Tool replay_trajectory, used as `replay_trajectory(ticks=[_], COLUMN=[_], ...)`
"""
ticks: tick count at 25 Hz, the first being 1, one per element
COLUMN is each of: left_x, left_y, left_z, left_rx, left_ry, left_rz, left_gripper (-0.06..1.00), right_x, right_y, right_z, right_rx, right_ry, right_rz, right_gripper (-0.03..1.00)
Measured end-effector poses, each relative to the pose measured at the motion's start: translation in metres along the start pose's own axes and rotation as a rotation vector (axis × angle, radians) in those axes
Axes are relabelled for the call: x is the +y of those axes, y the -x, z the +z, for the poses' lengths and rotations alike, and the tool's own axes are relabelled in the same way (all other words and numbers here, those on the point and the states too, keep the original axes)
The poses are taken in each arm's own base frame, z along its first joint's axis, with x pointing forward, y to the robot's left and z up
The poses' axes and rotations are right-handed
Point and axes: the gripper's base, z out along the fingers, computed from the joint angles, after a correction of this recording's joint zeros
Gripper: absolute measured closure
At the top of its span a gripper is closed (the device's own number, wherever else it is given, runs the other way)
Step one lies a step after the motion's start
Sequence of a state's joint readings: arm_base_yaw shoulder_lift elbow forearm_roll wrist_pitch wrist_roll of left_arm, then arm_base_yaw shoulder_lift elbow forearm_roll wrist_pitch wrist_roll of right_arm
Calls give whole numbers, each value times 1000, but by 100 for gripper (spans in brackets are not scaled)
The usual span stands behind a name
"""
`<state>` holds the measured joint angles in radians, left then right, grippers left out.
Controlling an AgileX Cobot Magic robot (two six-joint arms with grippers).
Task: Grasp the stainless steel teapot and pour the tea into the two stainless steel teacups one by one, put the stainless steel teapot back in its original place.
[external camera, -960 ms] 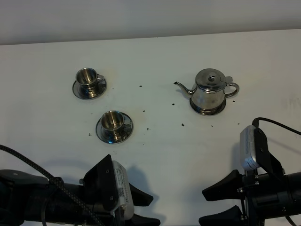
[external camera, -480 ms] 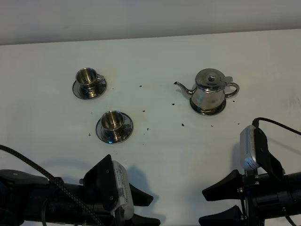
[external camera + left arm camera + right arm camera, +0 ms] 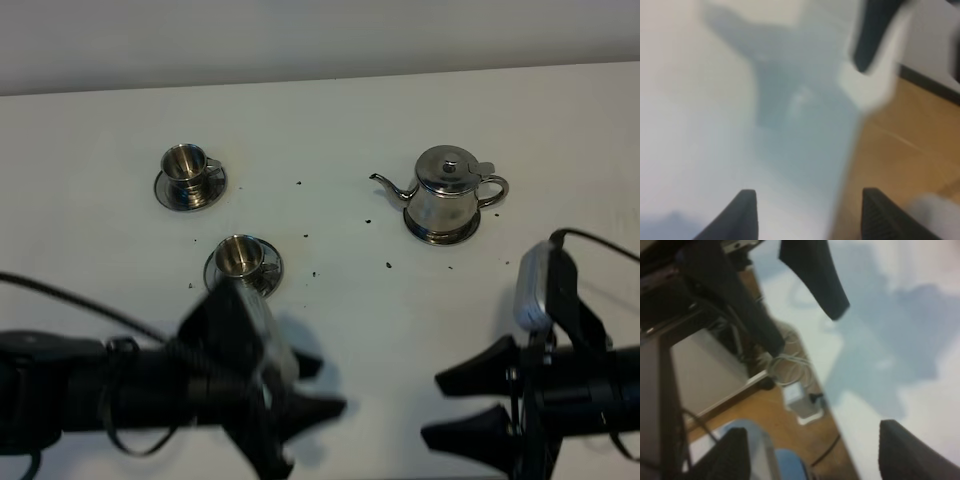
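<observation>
The stainless steel teapot (image 3: 445, 192) stands upright on its round steel disc (image 3: 441, 236) at the right of the white table, with its spout pointing left. One teacup (image 3: 185, 163) sits on its saucer (image 3: 190, 192) at the far left. The other teacup (image 3: 238, 256) sits on its saucer (image 3: 262, 274) nearer to me. My left gripper (image 3: 322, 388) is open and empty at the front, just below the near saucer. My right gripper (image 3: 434, 410) is open and empty at the front right, well short of the teapot. Neither wrist view shows any steelware.
Small dark specks (image 3: 366, 219) lie on the table between the cups and the pot. The blurred left wrist view shows the open fingers (image 3: 742, 212) over the table edge and wooden floor (image 3: 900, 145). The right wrist view shows floor, cables (image 3: 790, 362) and the other arm's finger (image 3: 815, 275).
My left arm has risen and swung forward toward the near cup and is blurred by motion. My right gripper has shifted slightly up. The teapot and cups have not moved.
</observation>
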<state>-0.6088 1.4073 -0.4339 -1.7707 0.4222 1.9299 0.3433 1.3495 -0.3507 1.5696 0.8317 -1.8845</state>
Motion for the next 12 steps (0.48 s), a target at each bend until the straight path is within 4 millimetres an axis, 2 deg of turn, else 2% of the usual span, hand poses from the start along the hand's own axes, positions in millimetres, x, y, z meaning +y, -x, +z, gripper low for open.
replay_trajectory(ticks=[3,7,12], left_x=[4,0,-12], left_y=[21,50,75], left_z=[-15,-43,-75], left_rx=[-56,-167,-186], left_ry=[112,197,169], left_rz=[-53,-156,-214], left_gripper=[45,45,46], right_x=[-9,-18,-24], right_y=[12,33,59], right_z=[-4,-8,-14], right_rx=[21,45,69], right_ry=[-89,-149,-191], right_rz=[41,72,77], right_gripper=[43,43,43])
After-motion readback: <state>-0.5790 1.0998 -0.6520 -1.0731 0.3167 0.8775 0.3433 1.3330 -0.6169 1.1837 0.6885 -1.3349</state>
